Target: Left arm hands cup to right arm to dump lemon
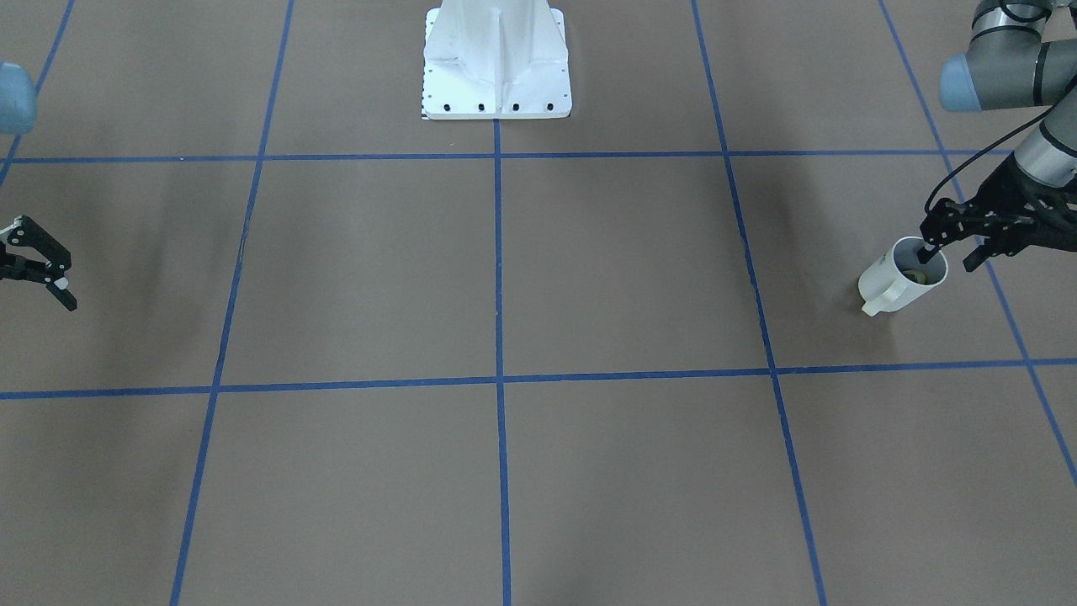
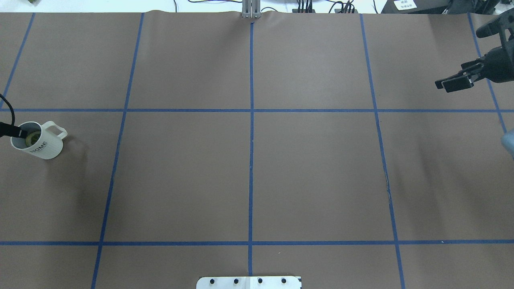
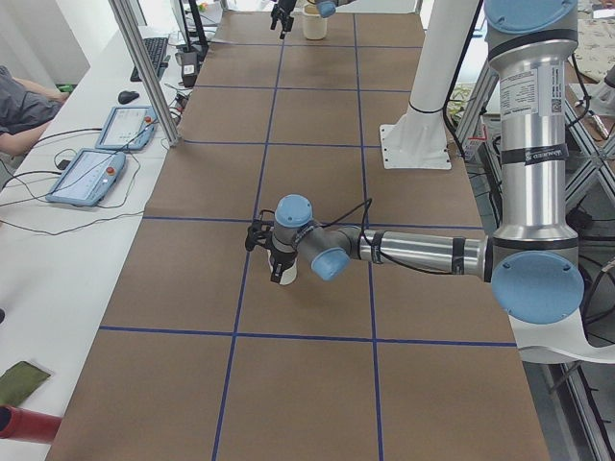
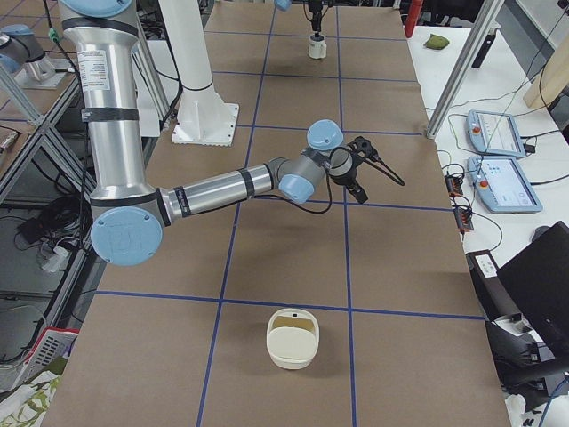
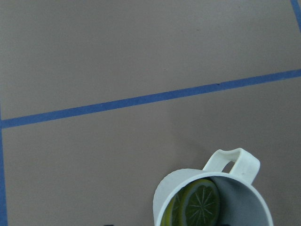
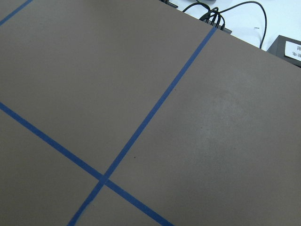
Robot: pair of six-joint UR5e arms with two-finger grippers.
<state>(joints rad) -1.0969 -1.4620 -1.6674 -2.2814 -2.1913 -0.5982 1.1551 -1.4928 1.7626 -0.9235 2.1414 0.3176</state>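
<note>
The white cup [image 2: 42, 145] with "HOME" on its side stands on the brown table at the robot's far left; it also shows in the front view [image 1: 896, 282]. The lemon [image 5: 200, 202] slice leans inside it. My left gripper [image 1: 951, 257] straddles the cup's rim, with one finger inside the mouth and the other outside, a gap away from the wall; it looks open. My right gripper [image 1: 38, 265] hangs open and empty at the opposite end of the table, also in the overhead view [image 2: 451, 83].
The white pedestal base [image 1: 496, 67] stands at the robot's edge of the table. A cream container [image 4: 292, 338] sits at the table's end on the robot's right. Blue tape lines grid the brown surface. Tablets [image 4: 498, 133] lie on the operators' bench.
</note>
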